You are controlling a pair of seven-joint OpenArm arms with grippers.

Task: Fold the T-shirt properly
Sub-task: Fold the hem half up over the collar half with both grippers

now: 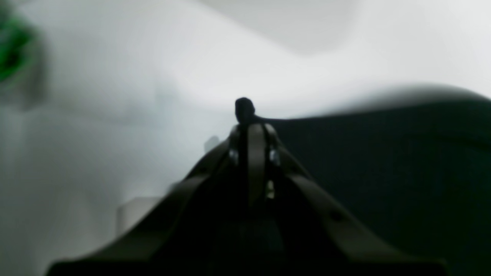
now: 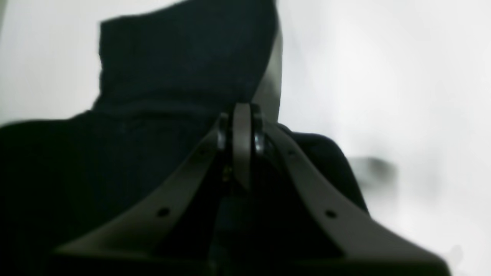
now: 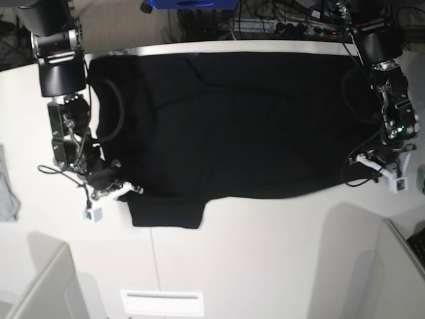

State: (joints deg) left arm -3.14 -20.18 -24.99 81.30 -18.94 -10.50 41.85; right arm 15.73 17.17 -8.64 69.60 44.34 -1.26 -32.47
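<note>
The left hand (image 1: pixel 251 126) is pinched shut on a small bunched nub of black cloth that pokes up just past its fingertips, and from that nub the T-shirt (image 1: pixel 383 172) runs off to the right as a dark, low sheet over the pale table (image 1: pixel 96 134). The right hand (image 2: pixel 241 115) is likewise clamped shut, with black cloth pressed up against and beyond its tips; there the fabric rises in a broad upright fold toward the top of the view and fills the lower left side. Both wrist views are blurred, so seams and print cannot be made out in them. The base view gives what they lack: the T-shirt (image 3: pixel 232 126) lies spread wide and mostly flat across the far half of the white table (image 3: pixel 265 252), the left hand (image 3: pixel 382 166) at its right edge and the right hand (image 3: pixel 109 186) at its lower left, near a sleeve (image 3: pixel 166 211) that juts toward the near side. The shirt's far edge runs along the table's back rim. A small grey cloth (image 3: pixel 6 189) lies at the table's left border, well apart from the shirt. The near half of the table is bare white surface, bounded by pale panels (image 3: pixel 40 286) at the two near corners.
</note>
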